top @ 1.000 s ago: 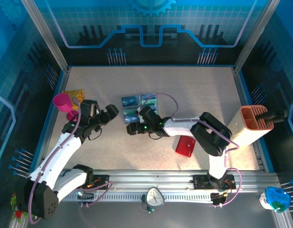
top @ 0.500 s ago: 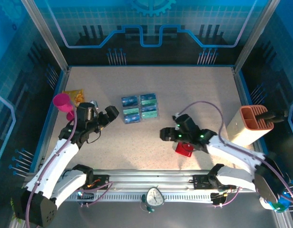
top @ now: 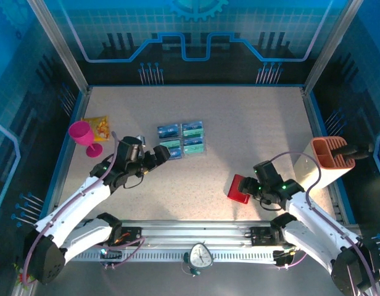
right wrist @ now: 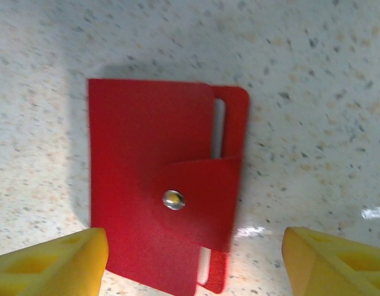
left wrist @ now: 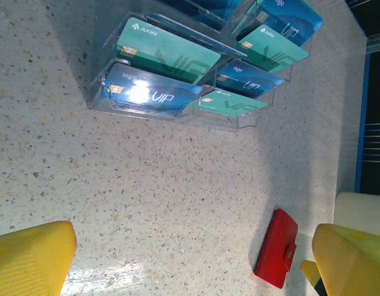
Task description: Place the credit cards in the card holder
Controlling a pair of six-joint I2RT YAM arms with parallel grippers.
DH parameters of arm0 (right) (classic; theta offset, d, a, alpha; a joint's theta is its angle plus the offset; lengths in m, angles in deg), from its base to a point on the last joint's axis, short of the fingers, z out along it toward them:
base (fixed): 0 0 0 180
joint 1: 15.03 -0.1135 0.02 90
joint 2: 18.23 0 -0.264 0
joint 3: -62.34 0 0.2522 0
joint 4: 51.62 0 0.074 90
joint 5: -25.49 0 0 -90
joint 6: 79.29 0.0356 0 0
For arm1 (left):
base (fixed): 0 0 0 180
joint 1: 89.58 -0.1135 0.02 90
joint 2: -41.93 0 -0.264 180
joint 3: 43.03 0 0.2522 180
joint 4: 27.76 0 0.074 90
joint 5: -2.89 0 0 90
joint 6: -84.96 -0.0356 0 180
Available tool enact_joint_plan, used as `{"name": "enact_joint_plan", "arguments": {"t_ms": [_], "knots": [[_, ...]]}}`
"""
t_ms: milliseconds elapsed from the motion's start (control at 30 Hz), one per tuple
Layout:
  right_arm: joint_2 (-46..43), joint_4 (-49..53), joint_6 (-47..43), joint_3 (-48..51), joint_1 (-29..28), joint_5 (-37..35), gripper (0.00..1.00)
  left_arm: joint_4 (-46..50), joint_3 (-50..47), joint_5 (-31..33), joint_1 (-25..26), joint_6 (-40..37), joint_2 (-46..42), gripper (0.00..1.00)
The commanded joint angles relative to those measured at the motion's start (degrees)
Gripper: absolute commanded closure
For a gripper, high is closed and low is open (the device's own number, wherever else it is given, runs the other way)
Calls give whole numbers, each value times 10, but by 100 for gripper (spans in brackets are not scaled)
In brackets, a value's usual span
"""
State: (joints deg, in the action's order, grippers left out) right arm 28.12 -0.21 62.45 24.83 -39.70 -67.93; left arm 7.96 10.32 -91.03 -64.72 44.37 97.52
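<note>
Pale speckled table [top: 251,117] with a blue border. Left of centre, a clear tray [left wrist: 219,121] holds blue and teal credit cards [top: 193,144] in rows. A red card holder [top: 239,189] lies flat at the near right (snap clasp fastened). At the left edge a pink goblet [top: 83,137] stands just beside a yellow-orange packet [top: 97,126]. At the right edge stands an upright slotted organizer [top: 322,161].
</note>
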Motion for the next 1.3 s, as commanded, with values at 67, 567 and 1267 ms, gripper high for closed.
{"name": "enact_joint_plan", "arguments": {"t_ms": [67,567,1267], "knots": [[-5,4,22,25,11,32,25,-19,0,16,8,5,7,1],[21,-54,26,36,13,75,41,-30,0,17,11,7,17,1],[29,-67,33,46,13,76,38,-38,-1,17,12,8,24,1]]}}
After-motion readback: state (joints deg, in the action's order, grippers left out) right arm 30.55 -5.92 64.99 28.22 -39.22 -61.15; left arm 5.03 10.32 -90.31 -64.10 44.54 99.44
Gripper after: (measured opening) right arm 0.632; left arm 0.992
